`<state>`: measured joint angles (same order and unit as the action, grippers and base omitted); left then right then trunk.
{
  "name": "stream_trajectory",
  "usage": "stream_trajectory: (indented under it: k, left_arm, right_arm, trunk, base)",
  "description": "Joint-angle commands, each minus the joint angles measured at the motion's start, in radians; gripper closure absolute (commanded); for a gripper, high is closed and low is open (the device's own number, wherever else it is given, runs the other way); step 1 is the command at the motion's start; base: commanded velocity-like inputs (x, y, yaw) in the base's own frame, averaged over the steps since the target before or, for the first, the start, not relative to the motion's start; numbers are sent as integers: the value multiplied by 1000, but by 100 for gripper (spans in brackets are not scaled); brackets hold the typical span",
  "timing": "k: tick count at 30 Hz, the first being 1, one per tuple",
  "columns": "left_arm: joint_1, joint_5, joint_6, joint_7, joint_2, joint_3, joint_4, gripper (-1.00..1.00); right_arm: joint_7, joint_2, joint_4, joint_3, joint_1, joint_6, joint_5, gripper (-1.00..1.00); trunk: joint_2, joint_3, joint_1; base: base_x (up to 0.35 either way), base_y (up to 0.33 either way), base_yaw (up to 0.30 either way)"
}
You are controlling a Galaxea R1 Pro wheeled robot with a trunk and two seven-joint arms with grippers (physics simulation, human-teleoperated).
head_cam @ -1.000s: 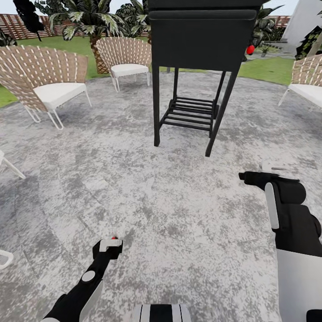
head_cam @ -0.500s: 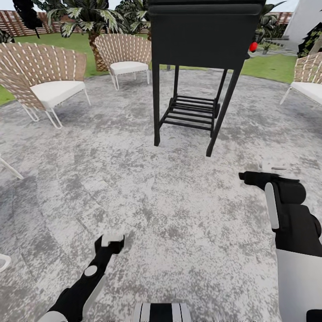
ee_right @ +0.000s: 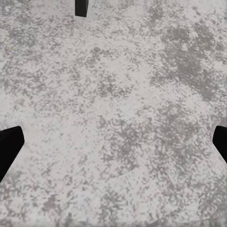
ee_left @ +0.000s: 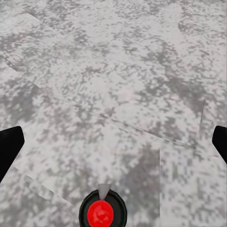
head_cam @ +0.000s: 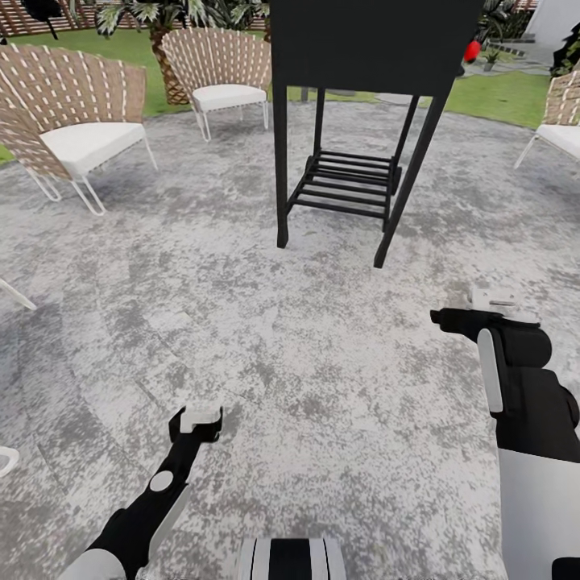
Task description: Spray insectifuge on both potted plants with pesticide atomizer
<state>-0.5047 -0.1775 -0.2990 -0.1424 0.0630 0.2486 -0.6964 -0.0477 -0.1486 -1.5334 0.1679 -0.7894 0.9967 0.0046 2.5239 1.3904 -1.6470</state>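
Observation:
The pesticide atomizer [ee_left: 102, 213] stands on the patio below my open, empty left gripper [ee_left: 113, 142]. In the left wrist view its round dark top with the red tip shows at the bottom edge, with the two dark fingertips [ee_left: 9, 147] wide apart and not touching it. In the head view the left gripper [head_cam: 197, 420] hangs low over the grey stone patio [head_cam: 266, 338] and the bottle is hidden under it. My right gripper [head_cam: 483, 302] is held out at the right, open and empty, with bare stone between its fingertips [ee_right: 10, 144]. Far off at the back right stands a small green plant [head_cam: 489, 56], too small to identify.
A tall black stand with a slatted lower shelf [head_cam: 354, 121] rises straight ahead, with a red knob [head_cam: 471, 50] beside its top right corner. Woven chairs with white cushions [head_cam: 76, 121] [head_cam: 221, 80] stand at the left and back left, another [head_cam: 564, 129] at the right. Lawn [head_cam: 507, 93] lies beyond.
The whole view has shifted: the stand and chairs are closer and higher in the picture, so the camera has moved forward. The atomizer's red tip has dropped out of sight in the head view.

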Motion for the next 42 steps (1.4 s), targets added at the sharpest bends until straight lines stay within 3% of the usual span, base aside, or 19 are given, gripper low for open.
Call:
stream_trajectory:
  k: [1, 22, 30, 42]
  left_arm:
    - [-5, -10, -7, -8, 1, 9, 0, -100]
    - [-87, -19, -19, -8, -5, 6, -3, -100]
    - [-96, -20, -37, -7, -9, 6, 0, -100]
    - [-97, -15, -58, -6, -9, 10, 0, -100]
  right_arm:
    - [-3, 0, -2, -1, -1, 5, 0, -100]
    - [-5, 25, -10, -1, -1, 6, 2, -100]
    - [-6, 50, -10, -1, -1, 7, 3, -100]
    - [-5, 48, -16, 1, -3, 7, 2, -100]
  trunk:
    - [1, 5, 0]
    - [5, 86, -10]
    - [7, 117, -13]
    - [10, 163, -19]
  base:
    - [0, 0, 0]
    - [0, 0, 0]
    - [0, 0, 0]
    - [0, 0, 0]
